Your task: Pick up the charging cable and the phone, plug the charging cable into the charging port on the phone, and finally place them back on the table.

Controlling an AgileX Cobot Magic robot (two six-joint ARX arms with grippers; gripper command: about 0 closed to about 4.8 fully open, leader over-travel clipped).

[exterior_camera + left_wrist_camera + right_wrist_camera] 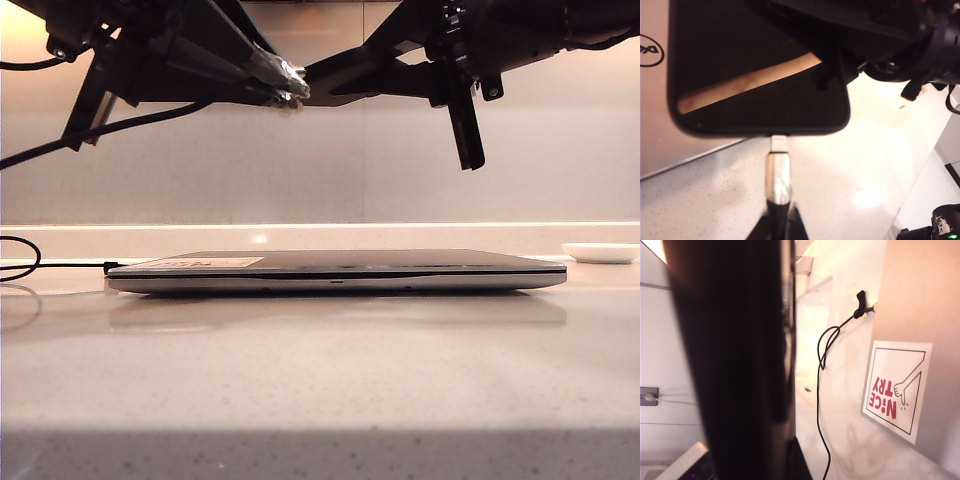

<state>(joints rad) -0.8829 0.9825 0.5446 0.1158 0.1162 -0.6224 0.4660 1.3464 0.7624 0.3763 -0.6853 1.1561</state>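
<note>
aloft, both hands: left hand (779,227) on charging cable (778,175), right hand (790,455) on phone (760,70)

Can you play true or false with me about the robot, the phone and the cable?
1. The flat black phone is lying on the table. False: the right gripper holds it up in the air, jaws shut on it.
2. The silvery metal plug of the black charging cable sits at the phone's short edge. True.
3. The left gripper grips the cable just behind the plug. True.
4. The wide grey-silver laptop is open. False: it lies closed on the pale speckled table.
5. A small white dish sits on top of the laptop. False: it rests on the table beyond the laptop's right end.
</note>
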